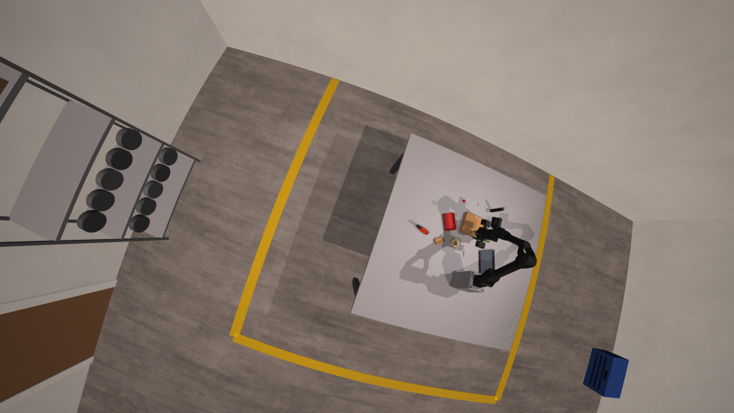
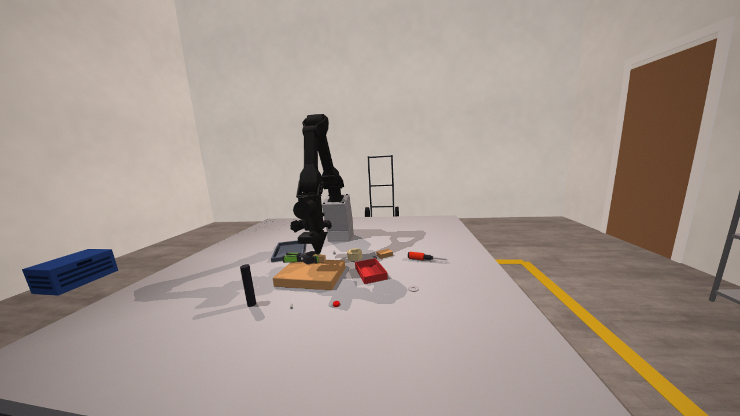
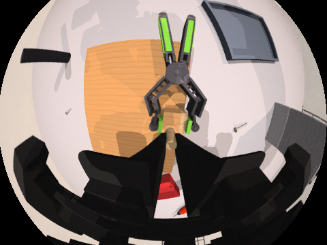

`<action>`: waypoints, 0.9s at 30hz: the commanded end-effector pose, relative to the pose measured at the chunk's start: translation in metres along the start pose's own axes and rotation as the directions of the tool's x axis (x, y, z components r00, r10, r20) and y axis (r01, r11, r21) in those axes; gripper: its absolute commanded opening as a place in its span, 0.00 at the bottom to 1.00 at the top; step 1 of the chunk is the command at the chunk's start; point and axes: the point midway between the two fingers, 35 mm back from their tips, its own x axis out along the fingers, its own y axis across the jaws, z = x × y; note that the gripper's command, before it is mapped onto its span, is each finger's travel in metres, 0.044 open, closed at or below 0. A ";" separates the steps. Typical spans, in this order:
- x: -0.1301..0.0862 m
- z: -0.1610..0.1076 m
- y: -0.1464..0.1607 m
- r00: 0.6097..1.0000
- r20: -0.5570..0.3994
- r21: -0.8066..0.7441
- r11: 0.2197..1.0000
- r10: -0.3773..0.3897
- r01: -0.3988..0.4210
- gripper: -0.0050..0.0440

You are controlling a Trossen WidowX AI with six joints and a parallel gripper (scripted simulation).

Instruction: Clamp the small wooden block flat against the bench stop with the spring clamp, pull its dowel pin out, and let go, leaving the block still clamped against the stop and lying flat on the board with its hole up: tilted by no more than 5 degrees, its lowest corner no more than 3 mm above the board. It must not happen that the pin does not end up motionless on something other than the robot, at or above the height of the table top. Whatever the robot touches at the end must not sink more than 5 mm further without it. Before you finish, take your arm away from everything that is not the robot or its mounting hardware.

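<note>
Wrist view: gripper nearly shut, pinching the dowel pin on the small wooden block. Spring clamp straddles the block on the board. Risk: an off-axis pull could tilt the block.

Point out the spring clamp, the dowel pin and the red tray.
spring clamp (image 3: 176, 75), wrist view, its dark pivot.
dowel pin (image 3: 170, 139), wrist view, its tan shaft between the jaws.
red tray (image 2: 370, 270), exterior view, its floor.
</note>
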 end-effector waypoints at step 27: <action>-0.001 0.000 0.000 1.000 0.002 -0.591 0.807 -0.001 0.002 0.10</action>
